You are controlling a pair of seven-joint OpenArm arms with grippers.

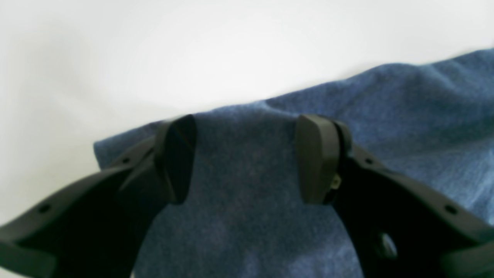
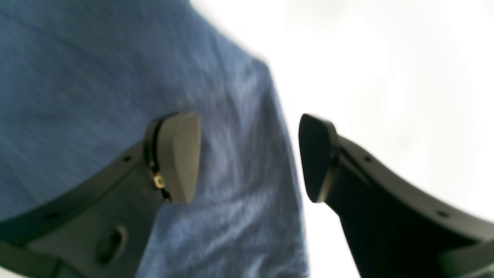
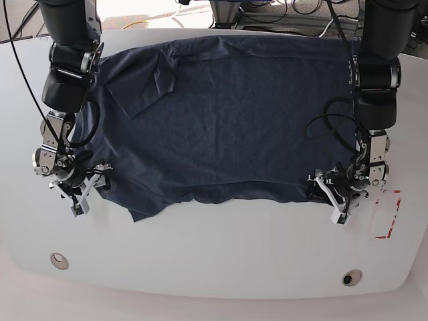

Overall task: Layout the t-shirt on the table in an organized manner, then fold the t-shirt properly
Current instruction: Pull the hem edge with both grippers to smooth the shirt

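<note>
Base view shows you the t-shirt (image 3: pixel 227 114) spread on the table (image 3: pixel 214 254), its long axis running across from one arm to the other. The left gripper (image 3: pixel 329 194) and right gripper (image 3: pixel 85 186) each sit at a near corner, fingers apart, cloth edge between them, nothing clamped yet.

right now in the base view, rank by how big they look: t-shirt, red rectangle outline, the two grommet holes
1. t-shirt, by far the largest
2. red rectangle outline
3. the two grommet holes, left and right: they look alike, so no ranking between them
</note>
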